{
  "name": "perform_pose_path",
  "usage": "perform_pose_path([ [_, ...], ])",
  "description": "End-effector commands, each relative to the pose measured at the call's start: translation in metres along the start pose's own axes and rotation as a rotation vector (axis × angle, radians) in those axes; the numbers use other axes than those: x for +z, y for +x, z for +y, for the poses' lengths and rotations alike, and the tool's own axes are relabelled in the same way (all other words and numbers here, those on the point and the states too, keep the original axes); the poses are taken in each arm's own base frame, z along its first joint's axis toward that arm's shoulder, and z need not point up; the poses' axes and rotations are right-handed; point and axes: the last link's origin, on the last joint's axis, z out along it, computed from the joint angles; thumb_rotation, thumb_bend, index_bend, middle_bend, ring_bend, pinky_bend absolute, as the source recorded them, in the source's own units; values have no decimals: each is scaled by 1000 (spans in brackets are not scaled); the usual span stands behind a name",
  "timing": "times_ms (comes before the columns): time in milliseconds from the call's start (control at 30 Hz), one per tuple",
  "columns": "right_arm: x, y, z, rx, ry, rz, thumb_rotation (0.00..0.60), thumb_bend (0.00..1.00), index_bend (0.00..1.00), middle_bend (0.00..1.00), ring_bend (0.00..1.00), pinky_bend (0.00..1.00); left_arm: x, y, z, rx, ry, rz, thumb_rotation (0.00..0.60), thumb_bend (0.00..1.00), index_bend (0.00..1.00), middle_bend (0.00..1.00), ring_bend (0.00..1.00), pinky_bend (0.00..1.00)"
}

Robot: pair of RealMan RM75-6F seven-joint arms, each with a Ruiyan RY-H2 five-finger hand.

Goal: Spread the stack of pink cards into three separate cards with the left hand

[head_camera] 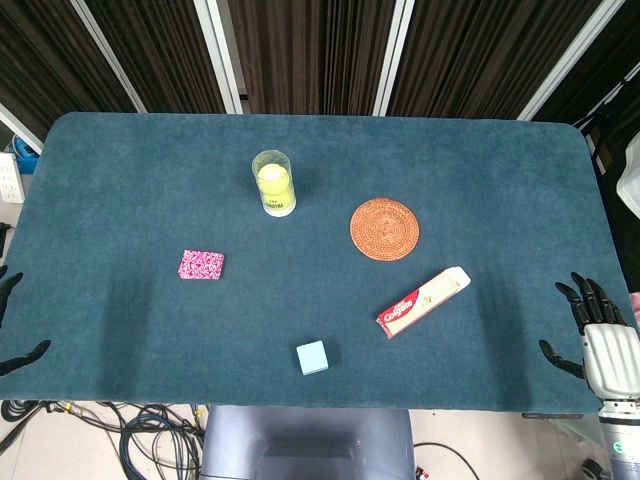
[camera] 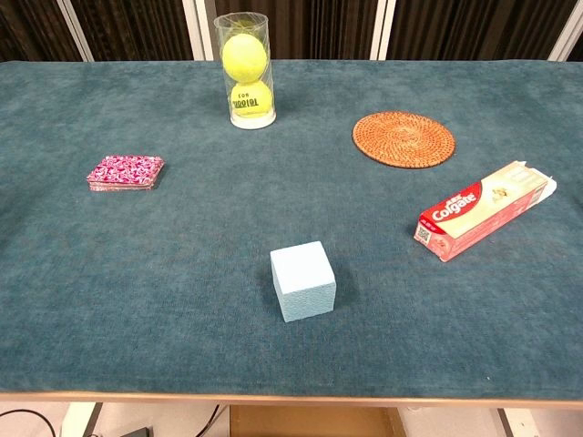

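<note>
**Head view: pink cards untouched, nothing spread yet**

The stack of pink cards (head_camera: 201, 264) lies squared up in one pile on the teal bench (head_camera: 480, 180), well apart from the left hand (head_camera: 14, 325), whose dark fingers (head_camera: 30, 353) only just poke in at the bench's edge. Little of that hand shows, but I can tell that it is wide open; it holds nothing that I can see. The chest view shows the pile as a single neat block, so by my reckoning the task has not begun: the reach, the contact and the fanning into three cards are all left.

Beyond the cards from those fingers stand the tube of tennis balls (head_camera: 273, 183) and, nearer the bench front, a pale blue cube (head_camera: 313, 357). Further across lie the woven coaster (head_camera: 385, 229) and the toothpaste box (head_camera: 423, 301). The right hand (head_camera: 598, 335) hovers at the right edge, fingers spread and empty.
</note>
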Motion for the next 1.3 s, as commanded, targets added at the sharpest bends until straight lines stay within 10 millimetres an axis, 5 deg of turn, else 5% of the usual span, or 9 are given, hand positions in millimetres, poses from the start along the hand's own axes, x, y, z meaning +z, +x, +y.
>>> perform_pose_path([
  [33, 0, -1, -1, -3, 5, -4, 600, 220, 148, 37, 45, 194, 0, 0, 0, 0, 1, -1, 600, 72, 162, 121, 0, 0],
  [1000, 0, -7, -6, -14, 28, -50, 600, 219, 148, 37, 45, 194, 6, -7, -2, -20, 28, -41, 600, 72, 179, 122, 0, 0],
  [1300, -1, -6, -6, -8, 28, -54, 600, 218, 148, 37, 45, 194, 85, -7, 33, 52, -50, -160, 600, 72, 195, 123, 0, 0],
])
